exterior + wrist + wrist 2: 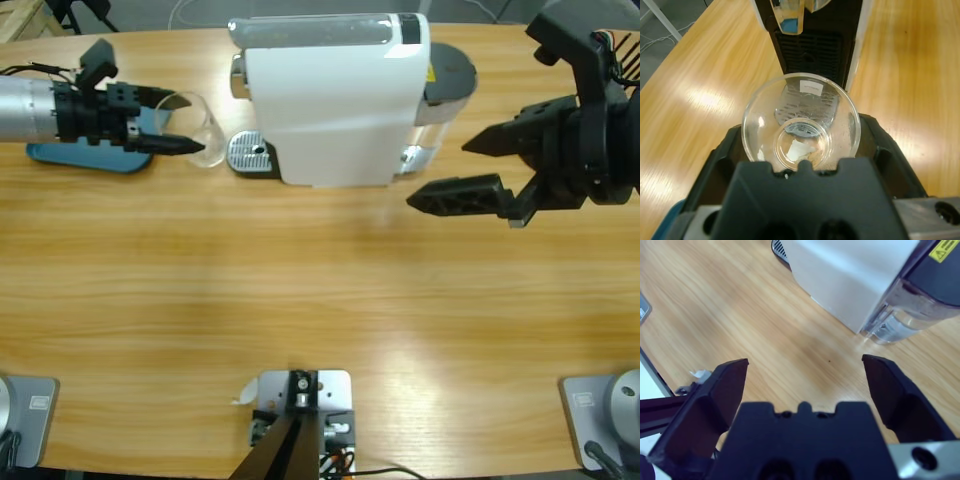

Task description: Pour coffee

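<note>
My left gripper is shut on a clear glass cup, just left of the white coffee machine. In the left wrist view the cup sits between the black jaws of the left gripper, its mouth towards the camera, with no liquid showing inside. It faces the machine's spout and metal drip tray. The coffee is out of view. My right gripper hangs open to the right of the machine, holding nothing. In the right wrist view the right gripper is over bare wood.
A blue tray lies under the left arm at the far left. The machine's clear water tank stands at its right rear. Bare wooden table stretches in front of the machine.
</note>
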